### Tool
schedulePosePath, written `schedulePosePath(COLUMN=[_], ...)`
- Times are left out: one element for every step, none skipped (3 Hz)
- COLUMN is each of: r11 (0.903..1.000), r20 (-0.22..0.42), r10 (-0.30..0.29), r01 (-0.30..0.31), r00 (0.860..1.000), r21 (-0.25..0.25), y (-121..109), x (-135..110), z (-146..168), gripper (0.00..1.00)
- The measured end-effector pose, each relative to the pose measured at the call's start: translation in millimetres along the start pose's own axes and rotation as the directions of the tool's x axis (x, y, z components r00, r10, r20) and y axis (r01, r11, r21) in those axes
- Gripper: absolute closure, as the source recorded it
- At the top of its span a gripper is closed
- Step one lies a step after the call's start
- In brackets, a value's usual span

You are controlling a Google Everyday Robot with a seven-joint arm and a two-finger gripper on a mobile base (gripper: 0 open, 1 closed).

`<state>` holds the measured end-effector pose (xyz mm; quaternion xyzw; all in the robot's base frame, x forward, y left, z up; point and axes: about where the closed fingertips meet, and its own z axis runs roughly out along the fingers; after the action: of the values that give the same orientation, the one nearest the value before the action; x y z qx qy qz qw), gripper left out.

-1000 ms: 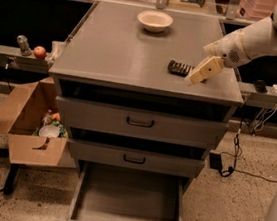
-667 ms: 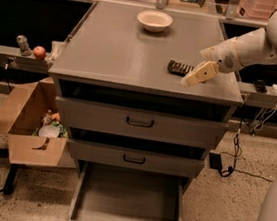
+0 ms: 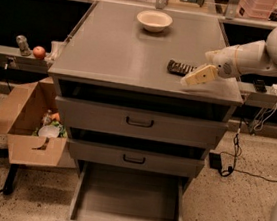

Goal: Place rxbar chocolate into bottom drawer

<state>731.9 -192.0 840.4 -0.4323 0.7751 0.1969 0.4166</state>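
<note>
Currently the bar (image 3: 180, 67) is seen flat on the worktop (image 3: 110, 53), right of centre. The pincer (image 3: 198, 75) is just beside it; it is fully open. A light, slippery wrapper is expected, so the long edges should be gripped.

Grey cabinet top (image 3: 110, 53), bowl (image 3: 154, 20), rxbar chocolate (image 3: 179, 67), gripper (image 3: 187, 80) just beside it

Matt grey metal bottom drawer (image 3: 127, 198), dark-wrapped rxbar chocolate (image 3: 178, 67), smooth cream plastic end effector (image 3: 191, 79) just beside it
</note>
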Motion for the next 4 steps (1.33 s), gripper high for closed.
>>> schedulePosePath(r11=[0.9994,0.9988,0.9986,0.9987], r20=[0.02,0.029,0.034,0.034], r10=[0.018,0.032,0.038,0.04], r01=[-0.019,-0.033,-0.039,-0.041], r00=[1.0,0.999,0.999,0.999], r21=[0.031,0.037,0.034,0.031], y=[-8.4,-11.7,-11.9,-11.4], x=[3.6,7.2,9.2,10.1], z=[4.7,10.5,14.2,15.6], gripper=[0.0,0.0,0.14,0.38])
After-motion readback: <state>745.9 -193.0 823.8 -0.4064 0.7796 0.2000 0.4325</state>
